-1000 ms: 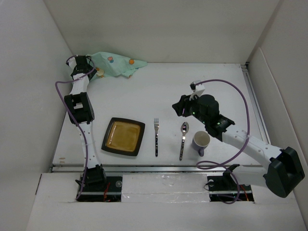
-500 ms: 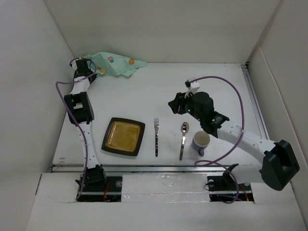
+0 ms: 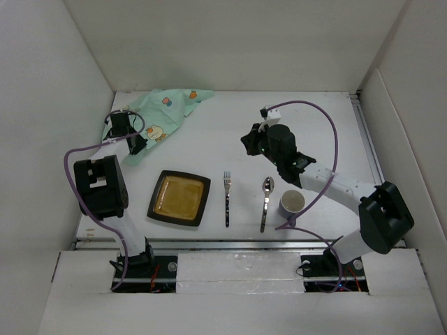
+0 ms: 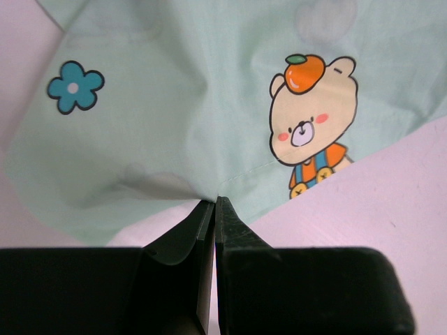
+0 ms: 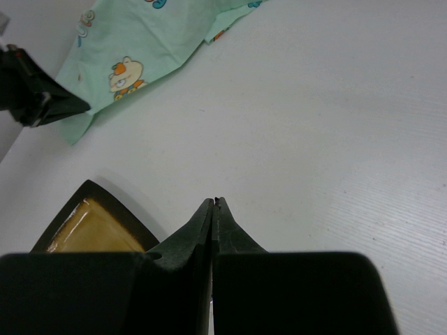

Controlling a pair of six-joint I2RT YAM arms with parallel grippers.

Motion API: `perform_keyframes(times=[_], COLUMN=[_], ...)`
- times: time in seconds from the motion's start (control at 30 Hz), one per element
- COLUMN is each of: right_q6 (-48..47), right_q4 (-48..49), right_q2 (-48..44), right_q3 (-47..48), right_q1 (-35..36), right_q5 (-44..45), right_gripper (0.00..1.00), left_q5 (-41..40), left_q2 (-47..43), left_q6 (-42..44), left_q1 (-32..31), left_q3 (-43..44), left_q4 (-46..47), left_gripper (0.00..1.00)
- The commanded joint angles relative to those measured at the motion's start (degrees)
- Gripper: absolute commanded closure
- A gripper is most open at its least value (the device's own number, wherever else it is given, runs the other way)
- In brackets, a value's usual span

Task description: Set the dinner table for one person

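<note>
the left claw (image 4: pixel 214 206) pinched the mint cloth (image 4: pixel 174 105), which fanned ahead of it on the dinner table (image 3: pixel 209 139). laying it out seemed the step in hand, needing next a drag toward the plate (image 3: pixel 179 198); the right claw (image 5: pixel 214 204) hovered closed, empty.

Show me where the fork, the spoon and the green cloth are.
fork (image 3: pixel 227 202), top external view, on its dark handle.
spoon (image 3: pixel 265 206), top external view, midway along its handle.
green cloth (image 3: pixel 162 115), top external view, on the middle of the fabric.
</note>
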Motion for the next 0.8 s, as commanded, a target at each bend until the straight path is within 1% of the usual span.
perform_keyframes(times=[0.0, 0.07, 0.1, 0.13, 0.17, 0.2, 0.23, 0.27, 0.3, 0.33, 0.37, 0.4, 0.47, 0.5, 0.6, 0.67, 0.73, 0.77], right_q6=[1.98, 2.25, 2.16, 2.16, 1.99, 1.72, 1.46, 1.46, 1.2, 1.19, 1.11, 1.02, 1.02, 1.28, 2.59, 3.56, 5.32, 5.32], right_q4=[5.05, 6.02, 6.2, 6.11, 5.24, 4.8, 4.27, 3.57, 3.3, 2.86, 1.82, 1.37, 0.06, -0.91, -2.24, -2.85, -4.16, -5.39], right_q2=[2.58, 2.76, 3.11, 3.29, 3.72, 3.99, 4.51, 4.87, 5.22, 6.44, 7.32, 8.2, 12.05, 13.47, 19.27, 22.43, 28.92, 28.95], right_q3=[3.47, 2.6, 2.42, 2.42, 2.59, 2.94, 3.2, 3.82, 4.34, 5.05, 6.01, 8.11, 10.66, 14.25, 18.05, 21.3, 24.89, 26.66], right_q1=[-0.06, 0.56, 1.26, 1.26, 1.78, 1.79, 1.79, 1.79, 1.79, 1.79, 1.79, 1.79, 1.79, 1.79, 1.79, 1.79, 1.79, 1.79], right_q5=[0.03, -0.77, -0.68, -0.42, -0.15, -0.06, 0.46, 0.9, 1.16, 2.04, 2.48, 2.83, 3.28, 3.1, 2.23, 0.47, 0.11, 0.37], right_gripper=[1.0, 1.0, 1.0, 1.0, 0.93, 0.89, 0.85, 0.77, 0.71, 0.64, 0.52, 0.47, 0.38, 0.37, 0.31, 0.3, 0.3, 0.3], left_q5=[2.1, 3.51, 4.39, 4.92, 5.53, 6.76, 7.29, 7.73, 8.26, 8.18, 8.35, 8.61, 8.7, 9.4, 9.06, 8.62, 8.35, 8.35], left_q2=[-10.49, -13.84, -17.08, -18.42, -19.48, -21.92, -23.69, -25.27, -29.29, -31.24, -33.35, -37.29, -41.0, -44.59, -50.94, -53.84, -59.62, -59.65], left_q6=[0.16, 0.33, 0.51, 0.77, 1.03, 1.12, 1.04, 0.69, 0.25, 0.07, -0.36, -1.07, -1.77, -2.21, -3.44, -4.84, -6.95, -7.57], left_q1=[0.69, 0.09, -0.44, -0.45, -1.23, -1.24, -1.24, -1.24, -1.24, -1.24, -1.24, -1.24, -0.46, 0.16, 1.4, 1.4, 1.4, 1.4], left_q3=[-4.93, -4.76, -3.37, -2.23, -0.65, 1.89, 2.61, 2.79, 2.01, 1.13, 0.26, -2.36, -5.36, -8.42, -13.88, -16.35, -22.83, -22.87], left_q4=[3.31, 3.31, 3.31, 2.96, 2.09, 0.34, -0.11, 0.06, 0.23, 0.67, 0.67, 0.93, 1.29, 1.72, 2.25, 2.34, 2.95, 3.31], left_gripper=[1.0, 1.0, 1.0, 1.0, 1.0, 1.0, 1.0, 1.0, 1.0, 1.0, 1.0, 1.0, 1.0, 1.0, 1.0, 1.0, 1.0, 1.0])
